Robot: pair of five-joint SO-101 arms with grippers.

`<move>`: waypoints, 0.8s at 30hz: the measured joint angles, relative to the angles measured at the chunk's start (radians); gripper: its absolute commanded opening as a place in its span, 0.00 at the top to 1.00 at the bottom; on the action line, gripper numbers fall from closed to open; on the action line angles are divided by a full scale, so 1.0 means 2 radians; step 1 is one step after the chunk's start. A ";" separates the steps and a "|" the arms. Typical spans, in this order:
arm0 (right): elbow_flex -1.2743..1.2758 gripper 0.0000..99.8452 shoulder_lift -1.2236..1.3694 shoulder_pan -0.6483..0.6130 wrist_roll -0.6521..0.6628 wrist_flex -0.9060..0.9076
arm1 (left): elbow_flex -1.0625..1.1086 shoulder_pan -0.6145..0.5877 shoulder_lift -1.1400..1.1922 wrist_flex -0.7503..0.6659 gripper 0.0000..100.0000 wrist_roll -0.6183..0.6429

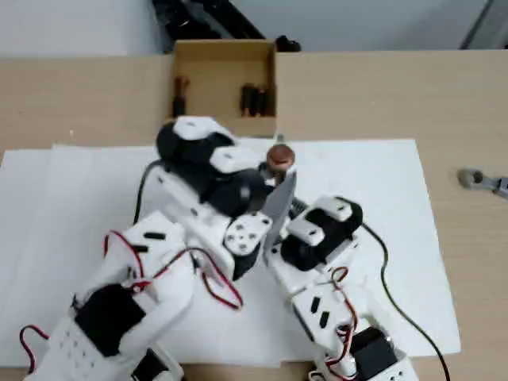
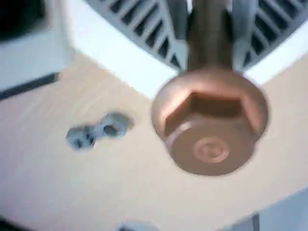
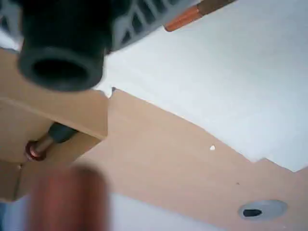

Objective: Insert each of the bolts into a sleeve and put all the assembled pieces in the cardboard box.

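Bolt [image 2: 209,120] pinched in left end effector [image 2: 210,26], black sleeve [image 3: 61,50] pinched in right end effector [image 3: 89,24]

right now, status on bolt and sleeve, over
left gripper shut on bolt, right gripper shut on sleeve. sleeve bore empty. finished pieces in cardboard box. metal bit far aside.
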 measured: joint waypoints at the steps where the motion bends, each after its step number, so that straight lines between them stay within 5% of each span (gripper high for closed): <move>1: 0.000 1.00 0.000 0.000 0.000 0.000 | 0.000 0.000 0.005 0.000 1.00 0.000; 9: 0.000 1.00 0.000 0.000 0.000 0.000 | 0.003 -0.054 0.016 -0.005 1.00 -0.001; 24: 0.000 1.00 0.000 0.000 0.000 0.000 | 0.067 -0.060 0.017 -0.040 1.00 0.000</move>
